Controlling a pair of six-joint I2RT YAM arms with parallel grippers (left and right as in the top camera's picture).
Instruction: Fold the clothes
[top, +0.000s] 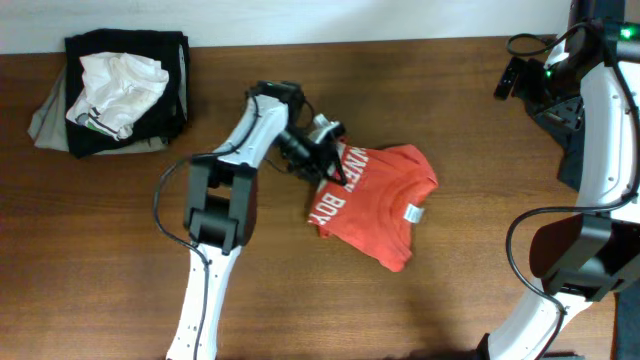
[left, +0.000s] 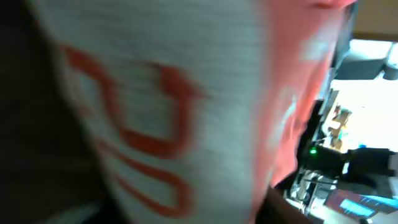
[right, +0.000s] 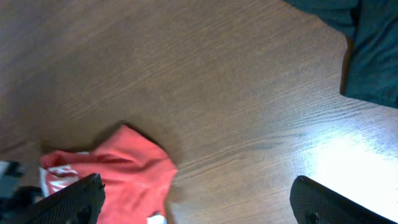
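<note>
Wood table (top: 450, 300): T-shirt (top: 375, 205) centre, garment pile (top: 120, 90) corner.

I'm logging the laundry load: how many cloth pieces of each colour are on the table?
Red-orange T-shirt: 1
White crumpled garment: 1
Black garment: 1
Grey-beige garment: 1
Dark grey cloth: 1
Total: 5

T-shirt (top: 385, 215): red-orange, with white block lettering (top: 328, 200) and a white neck label (top: 412, 214). Table (top: 450, 100): brown, wood-grain pattern. Folded garment (top: 175, 95): black, with crumpled white cloth (top: 120, 85) on it. Left arm (top: 205, 290): white, with black sections.
</note>
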